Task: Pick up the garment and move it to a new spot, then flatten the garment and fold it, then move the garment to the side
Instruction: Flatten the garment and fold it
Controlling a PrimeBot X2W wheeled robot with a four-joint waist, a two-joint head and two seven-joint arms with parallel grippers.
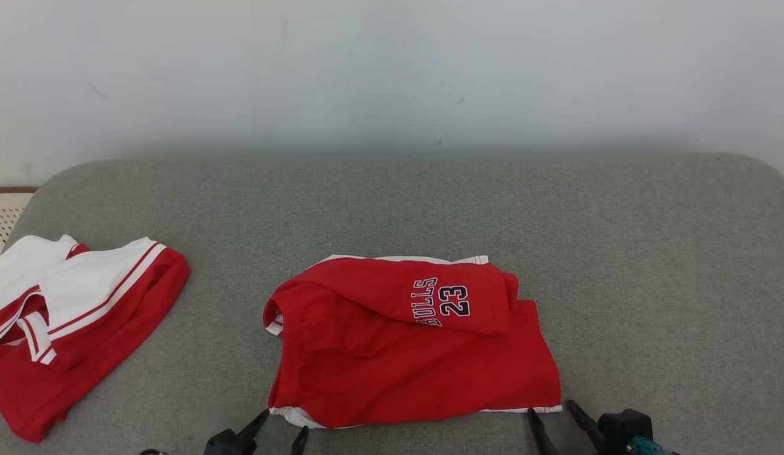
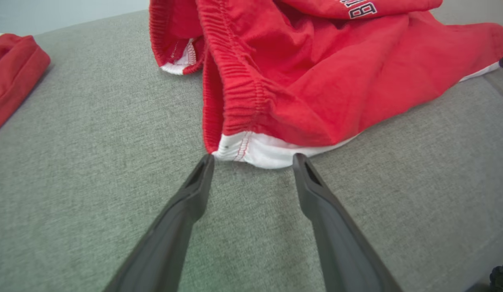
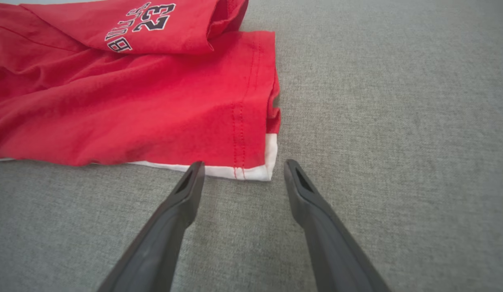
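Spread wide and empty, a waistband corner of the red shorts (image 1: pixel 398 354) just ahead of left gripper (image 2: pixel 253 157) and a hem corner just ahead of right gripper (image 3: pixel 244 162), seemingly for pinching both.

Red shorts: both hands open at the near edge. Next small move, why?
Probably ease both hands forward and close on the near corners: left hand and right hand open, tips at the white edge of the red shorts, nothing held.

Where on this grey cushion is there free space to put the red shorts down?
The widest bare patch lies right of the shorts, up to the cushion edge. A strip behind them is also free. Left is tighter: the other garment lies there.
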